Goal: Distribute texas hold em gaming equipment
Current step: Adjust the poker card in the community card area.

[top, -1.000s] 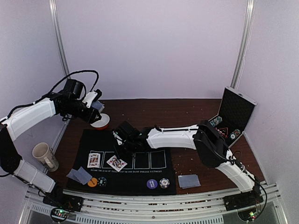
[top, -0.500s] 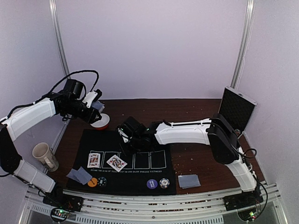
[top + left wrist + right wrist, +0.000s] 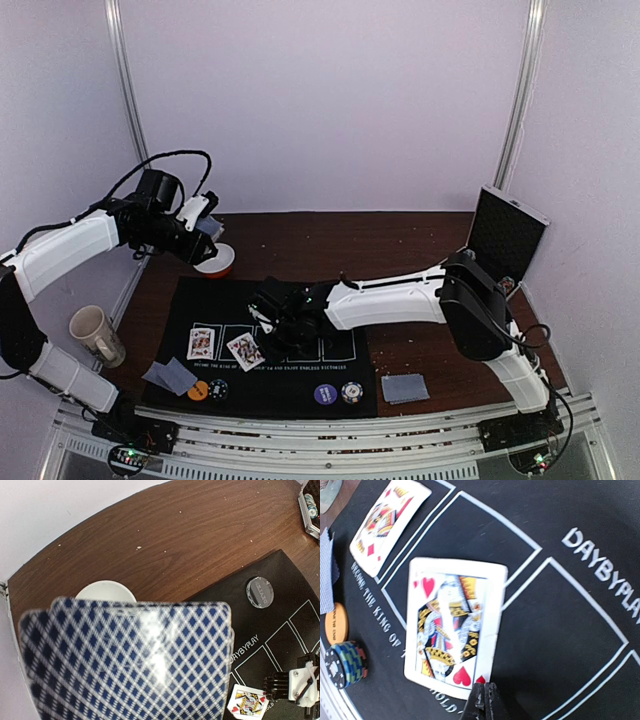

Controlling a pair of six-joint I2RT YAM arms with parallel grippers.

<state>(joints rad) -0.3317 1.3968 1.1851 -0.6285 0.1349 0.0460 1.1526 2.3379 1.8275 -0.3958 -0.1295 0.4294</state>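
Resting closed tips at the edge of the queen of hearts [image 3: 452,625], the right gripper [image 3: 485,702] looks set to nudge that skewed card square into its box on the black mat [image 3: 560,630], while the left gripper [image 3: 207,230] clamps the deck [image 3: 130,660] aloft near the bowl [image 3: 216,264], ready to deal.

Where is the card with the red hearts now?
The hearts card lies face up on the black mat, left of centre in the top view, beside the diamonds card, right gripper at its edge.
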